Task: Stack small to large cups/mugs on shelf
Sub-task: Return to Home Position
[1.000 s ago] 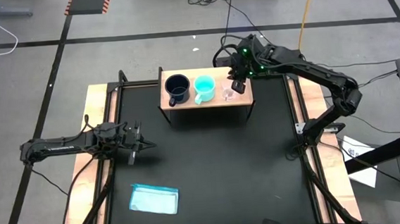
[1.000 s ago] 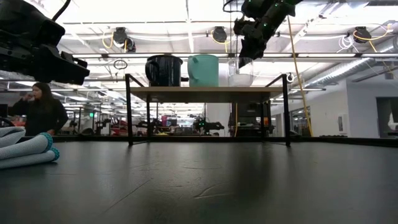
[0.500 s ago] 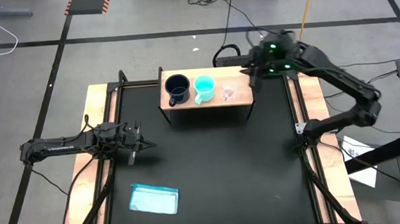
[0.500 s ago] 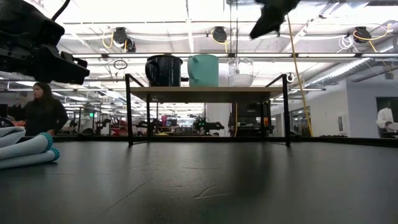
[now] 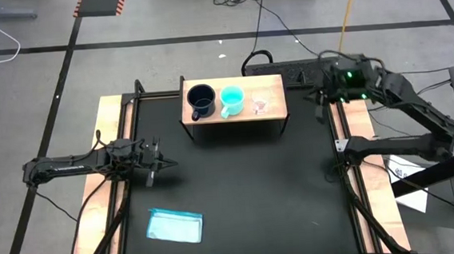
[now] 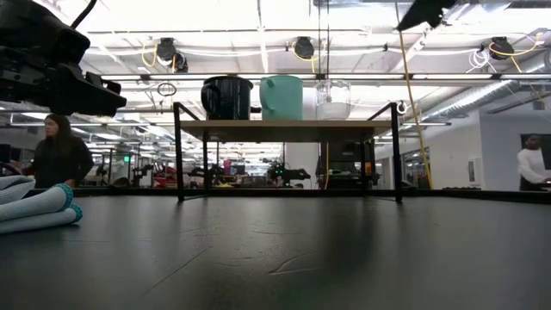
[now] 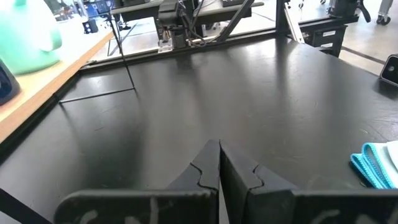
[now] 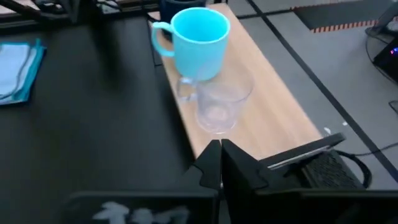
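Observation:
The dark mug [image 5: 200, 101], the turquoise mug [image 5: 232, 100] and the clear cup [image 5: 259, 105] stand in a row on their bases on the wooden shelf [image 5: 272, 88] at the table's far side. The low view shows them side by side: dark mug [image 6: 226, 96], turquoise mug [image 6: 281, 96], clear cup [image 6: 333, 99]. My right gripper [image 5: 319, 103] is shut and empty, to the right of the shelf, above the table's right edge; its wrist view [image 8: 219, 158] looks down on the clear cup [image 8: 219, 106]. My left gripper [image 5: 153, 160] is shut and empty over the table's left part.
A flat light-blue packet [image 5: 175, 225] lies near the table's front left. The black table top between the shelf and the front edge is bare. People show in the room behind the table in the low view.
My right gripper has drawn away from the clear cup, going up and toward the table's right edge, past the shelf's right end. The clear cup stays standing on the shelf beside the turquoise mug.

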Controlling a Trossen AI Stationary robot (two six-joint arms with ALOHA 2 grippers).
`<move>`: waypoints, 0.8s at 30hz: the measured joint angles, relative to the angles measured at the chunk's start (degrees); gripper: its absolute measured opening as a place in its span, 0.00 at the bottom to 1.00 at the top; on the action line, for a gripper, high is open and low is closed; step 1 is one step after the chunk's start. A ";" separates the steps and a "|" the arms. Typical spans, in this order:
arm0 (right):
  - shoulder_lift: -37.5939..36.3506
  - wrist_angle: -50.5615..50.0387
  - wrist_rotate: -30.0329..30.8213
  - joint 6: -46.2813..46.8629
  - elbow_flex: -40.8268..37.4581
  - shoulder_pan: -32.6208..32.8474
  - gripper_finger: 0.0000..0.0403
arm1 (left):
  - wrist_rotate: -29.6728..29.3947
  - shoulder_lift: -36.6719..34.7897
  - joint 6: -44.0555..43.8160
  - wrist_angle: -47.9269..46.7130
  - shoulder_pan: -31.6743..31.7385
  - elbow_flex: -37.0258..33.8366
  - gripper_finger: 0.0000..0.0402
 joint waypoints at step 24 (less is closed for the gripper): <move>-21.25 54.16 -13.50 19.35 -52.22 7.00 0.00 | 0.00 -0.01 -0.68 0.37 0.02 0.00 0.02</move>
